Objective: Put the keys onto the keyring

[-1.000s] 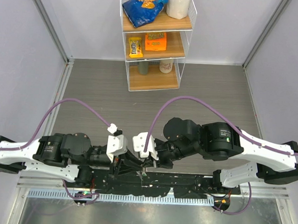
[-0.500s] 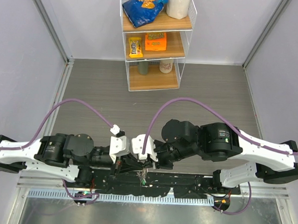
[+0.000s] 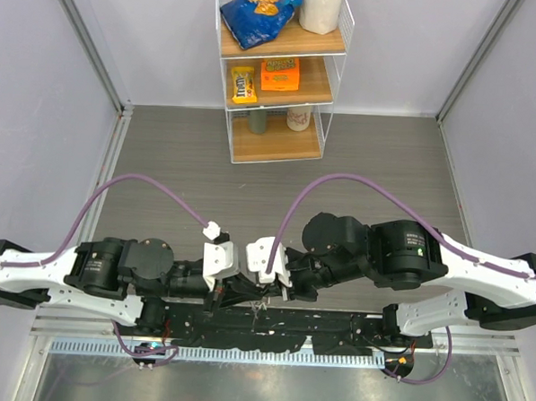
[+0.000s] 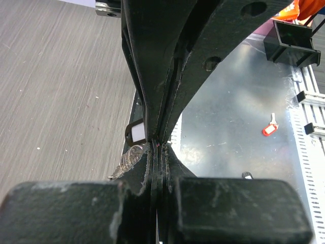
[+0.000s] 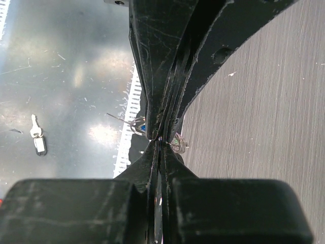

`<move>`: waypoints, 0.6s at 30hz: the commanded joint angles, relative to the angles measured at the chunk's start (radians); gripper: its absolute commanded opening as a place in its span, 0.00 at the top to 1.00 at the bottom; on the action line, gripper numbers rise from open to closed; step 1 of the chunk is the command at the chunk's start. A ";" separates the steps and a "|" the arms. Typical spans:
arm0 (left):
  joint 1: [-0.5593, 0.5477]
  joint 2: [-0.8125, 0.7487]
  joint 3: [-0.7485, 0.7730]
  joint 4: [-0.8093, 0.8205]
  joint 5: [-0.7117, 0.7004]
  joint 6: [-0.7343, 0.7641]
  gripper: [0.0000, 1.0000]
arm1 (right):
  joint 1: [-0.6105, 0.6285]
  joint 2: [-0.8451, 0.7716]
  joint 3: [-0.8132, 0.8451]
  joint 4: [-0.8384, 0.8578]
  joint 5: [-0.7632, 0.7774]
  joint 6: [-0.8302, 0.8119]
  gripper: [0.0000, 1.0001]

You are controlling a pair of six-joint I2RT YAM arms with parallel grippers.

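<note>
Both arms sit slightly further right than before, tips meeting. Left gripper: clenched, contents hidden. Right gripper: clenched on the keyring wire. One key lies loose on the metal plate, well apart, so threading appears unfinished.

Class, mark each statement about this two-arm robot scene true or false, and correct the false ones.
1. The left gripper and right gripper both have fingers pressed together. True.
2. The small red-tagged silver key is pinched in the left gripper. False: it lies loose on the shiny metal sheet.
3. The white wire shelf unit is bare. False: it holds colourful snack packs.
4. A small silver key with a white tag lies loose, apart from the right gripper. True.
</note>
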 commanded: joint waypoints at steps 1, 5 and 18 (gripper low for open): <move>0.006 0.035 0.041 -0.049 -0.095 0.021 0.96 | 0.018 -0.040 0.023 0.138 -0.056 0.016 0.95; 0.006 0.034 0.041 -0.054 -0.106 0.011 0.85 | 0.020 -0.043 0.023 0.139 -0.054 0.016 0.95; 0.006 0.038 0.051 -0.104 -0.149 -0.022 0.74 | 0.032 -0.027 0.048 0.124 -0.025 0.018 0.95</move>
